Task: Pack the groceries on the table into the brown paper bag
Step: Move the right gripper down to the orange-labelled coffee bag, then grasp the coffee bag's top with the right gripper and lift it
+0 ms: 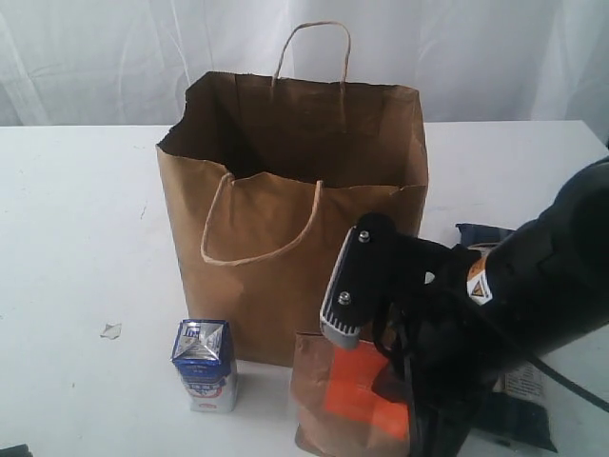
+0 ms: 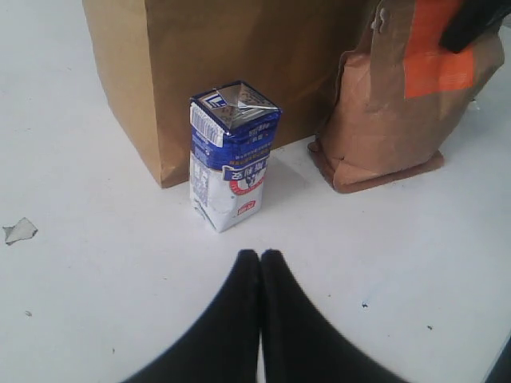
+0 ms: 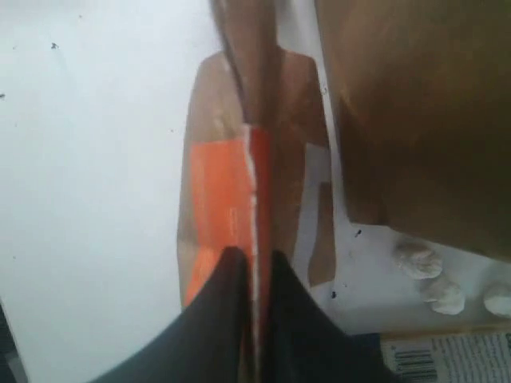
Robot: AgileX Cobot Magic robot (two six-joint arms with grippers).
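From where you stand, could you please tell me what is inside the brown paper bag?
The brown paper bag stands open; only its shadowed inner walls show, no groceries. Its front wall covers the lower interior, so the bottom cannot be seen.

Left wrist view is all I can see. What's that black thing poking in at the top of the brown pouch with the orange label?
Observer: That is the right gripper; the right wrist view shows it pinching the top edge of the brown pouch.
Operator: Is the big bag open? I only see its bottom.
Observer: Yes, the exterior view shows the brown paper bag with its mouth wide open.
Operator: Anything else around?
Observer: A dark-blue packet lies to the right of the bag, partly hidden.
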